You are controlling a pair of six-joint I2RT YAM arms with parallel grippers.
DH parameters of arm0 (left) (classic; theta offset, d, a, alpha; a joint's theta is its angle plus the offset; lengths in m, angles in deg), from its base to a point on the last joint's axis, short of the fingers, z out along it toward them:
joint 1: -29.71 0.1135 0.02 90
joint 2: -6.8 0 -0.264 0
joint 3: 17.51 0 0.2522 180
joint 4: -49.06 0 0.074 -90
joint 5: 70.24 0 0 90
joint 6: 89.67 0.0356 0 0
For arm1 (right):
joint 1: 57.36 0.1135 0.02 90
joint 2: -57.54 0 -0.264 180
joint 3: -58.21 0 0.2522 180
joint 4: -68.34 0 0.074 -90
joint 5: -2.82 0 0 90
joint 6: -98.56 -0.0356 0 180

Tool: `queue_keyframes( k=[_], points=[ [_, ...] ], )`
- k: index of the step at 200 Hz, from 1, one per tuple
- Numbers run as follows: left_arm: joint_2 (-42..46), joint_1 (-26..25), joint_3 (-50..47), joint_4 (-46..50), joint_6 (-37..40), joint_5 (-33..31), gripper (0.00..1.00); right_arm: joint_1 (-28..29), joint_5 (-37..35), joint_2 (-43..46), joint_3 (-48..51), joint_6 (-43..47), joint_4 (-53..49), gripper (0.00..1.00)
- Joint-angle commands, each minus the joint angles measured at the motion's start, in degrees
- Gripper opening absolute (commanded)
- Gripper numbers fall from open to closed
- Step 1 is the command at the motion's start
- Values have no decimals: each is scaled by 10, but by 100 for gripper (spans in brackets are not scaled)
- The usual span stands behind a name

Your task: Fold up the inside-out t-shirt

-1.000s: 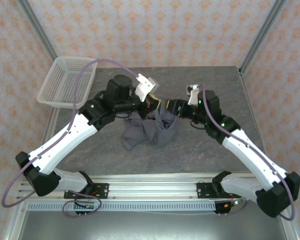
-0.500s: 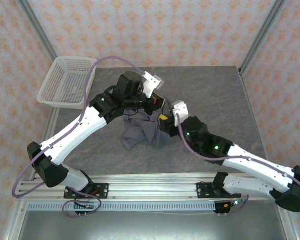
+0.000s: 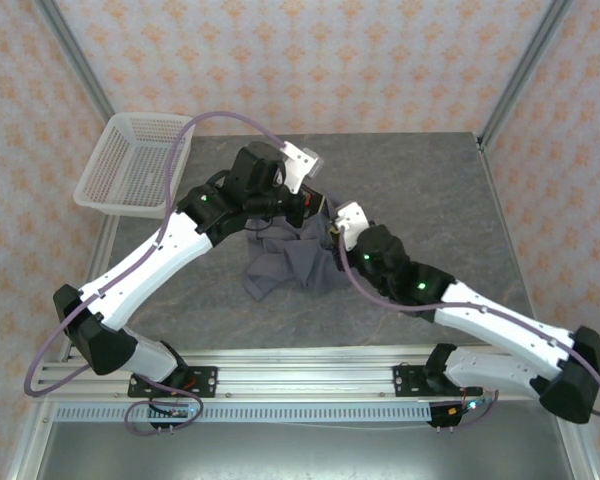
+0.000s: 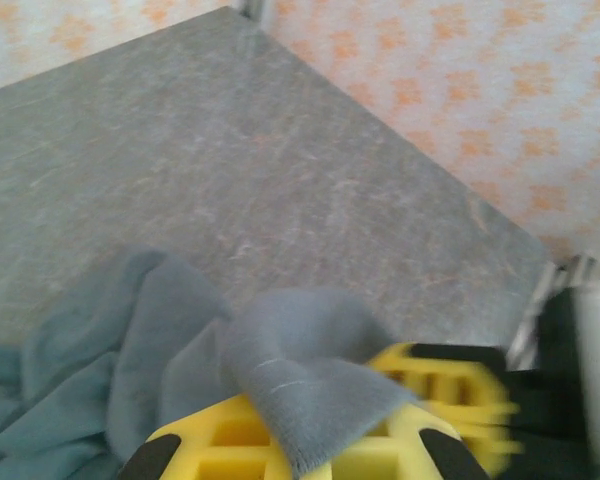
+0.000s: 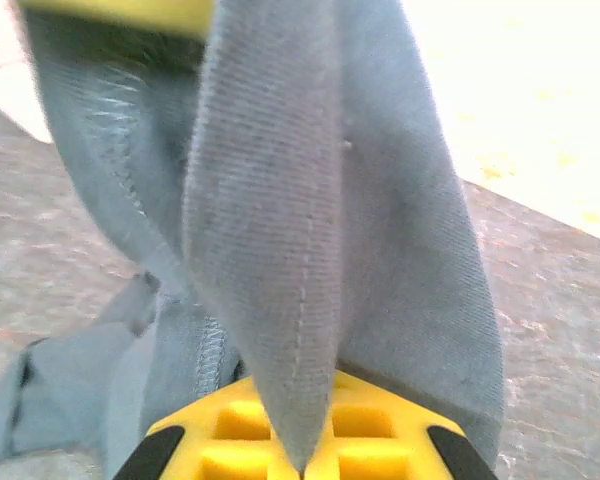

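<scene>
Pinching the crumpled t-shirt (image 3: pixel 290 265) mid-frame, left gripper (image 4: pixel 295 445) and right gripper (image 5: pixel 300 445) could lose thin folds if pulled apart.

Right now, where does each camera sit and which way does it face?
Top external: fixed above and behind the arms, looking down on the table; both arms, left hand and right hand at the grey t-shirt, white basket far left.
Left wrist: on the left arm, looking past its yellow fingers across the table toward the wall; cloth drapes over them.
Right wrist: on the right arm, close against hanging cloth, its yellow fingers at the bottom.
Shared: all three see the t-shirt.
</scene>
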Motion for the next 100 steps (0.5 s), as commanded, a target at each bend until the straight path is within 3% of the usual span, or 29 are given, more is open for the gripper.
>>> queue_keyframes(
  k=[1, 16, 41, 67, 100],
  points=[
    [-6, 46, -15, 15, -41, -28, 0, -27, 169, 83, -19, -84, 12, 0],
    [-15, 61, -29, -5, -57, 7, 0, -41, 254, 95, -23, -128, 22, 0],
    [-26, 62, -37, -12, -51, -4, 0, -47, 326, 86, -20, -171, 55, 0],
    [-30, 71, -51, 0, -36, -59, 0, -48, 346, 77, -10, -191, 91, 0],
    [-25, 85, -55, 2, -29, -55, 0, -52, 348, 74, -7, -213, 130, 0]
  ],
)
